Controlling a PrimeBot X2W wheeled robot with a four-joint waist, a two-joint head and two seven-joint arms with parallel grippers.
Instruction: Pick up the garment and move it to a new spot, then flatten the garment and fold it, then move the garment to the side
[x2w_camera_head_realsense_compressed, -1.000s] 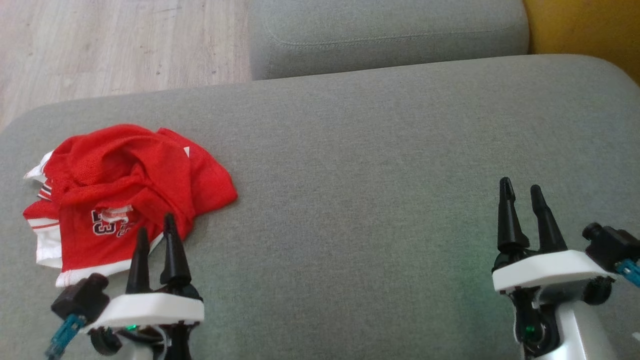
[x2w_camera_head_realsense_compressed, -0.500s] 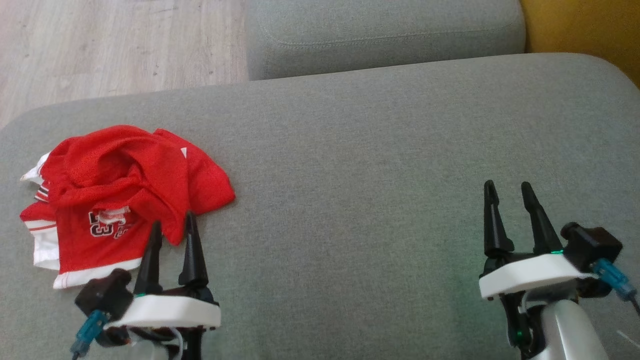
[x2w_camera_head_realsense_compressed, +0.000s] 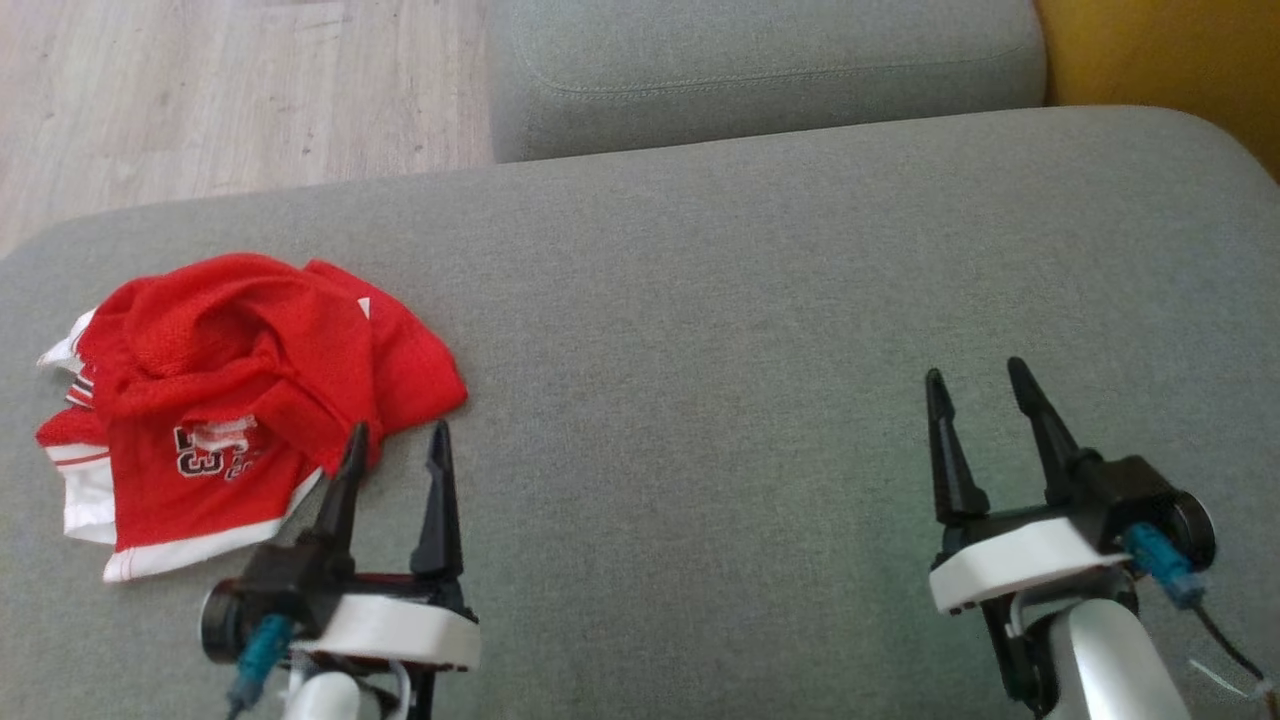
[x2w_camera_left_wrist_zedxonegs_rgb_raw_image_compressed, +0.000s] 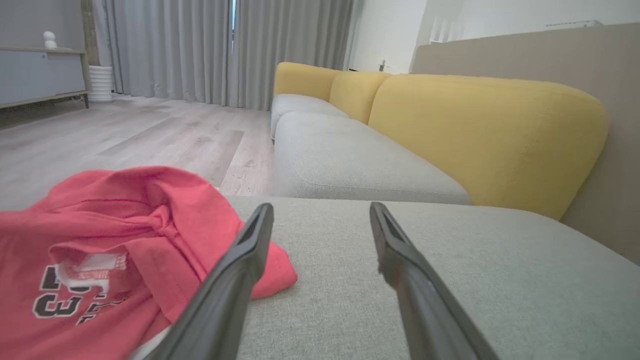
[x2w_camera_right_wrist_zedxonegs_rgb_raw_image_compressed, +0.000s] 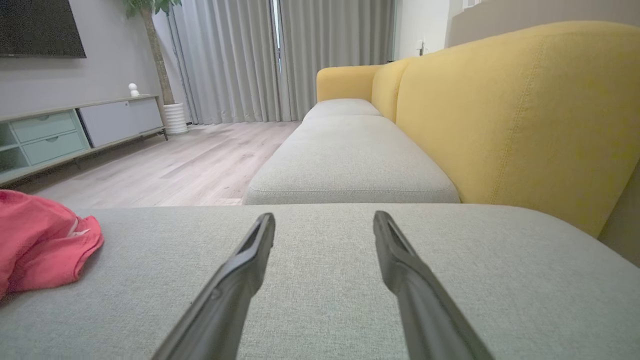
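Grey sofa cushion (x2w_camera_head_realsense_compressed: 720, 300): crumpled red garment (x2w_camera_head_realsense_compressed: 230, 380) lies at its left end. Left gripper (x2w_camera_head_realsense_compressed: 398, 432) spread wide, empty, over the cushion's near-left part. Right gripper (x2w_camera_head_realsense_compressed: 975, 372) also wide, empty, over its near-right part.

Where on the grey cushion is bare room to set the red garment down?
The widest free patch is the middle of the grey cushion, between the red garment and the right hand. Bare fabric also lies beyond that hand. It is crowded at the left, where the left hand stands at the garment's edge.
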